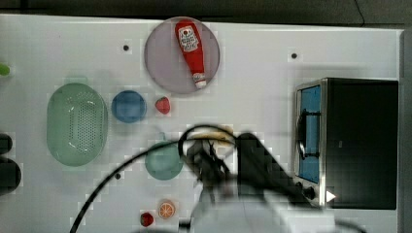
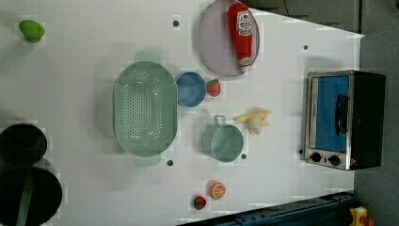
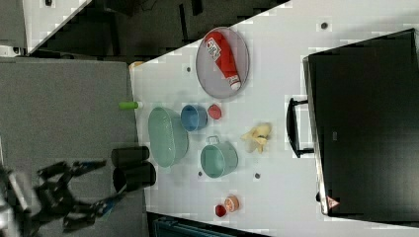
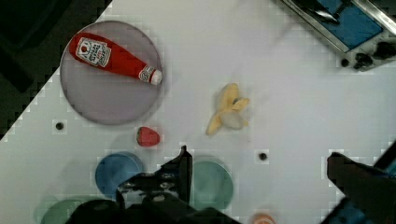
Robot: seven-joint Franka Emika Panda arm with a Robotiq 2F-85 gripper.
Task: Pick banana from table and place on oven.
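Observation:
The banana (image 4: 228,109) is a small pale yellow, partly peeled fruit lying on the white table (image 4: 280,84). It also shows in the left view (image 2: 254,120) and the right view (image 3: 257,136). In the top view my arm (image 1: 214,165) covers part of it. My gripper (image 4: 261,172) hangs above the table, open wide with nothing between its fingers (image 4: 180,168), and stands apart from the banana. The oven (image 1: 359,141) has a black top and a bluish glass door and stands at the top view's right; it also shows in the left view (image 2: 367,117) and the right view (image 3: 365,123).
A ketchup bottle (image 1: 191,51) lies on a grey-purple plate (image 1: 160,68). A strawberry (image 1: 163,105), a blue bowl (image 1: 128,106), a green colander (image 1: 77,124) and a teal pot (image 1: 163,162) sit near the banana. An orange slice (image 1: 166,209) lies near the table's front edge.

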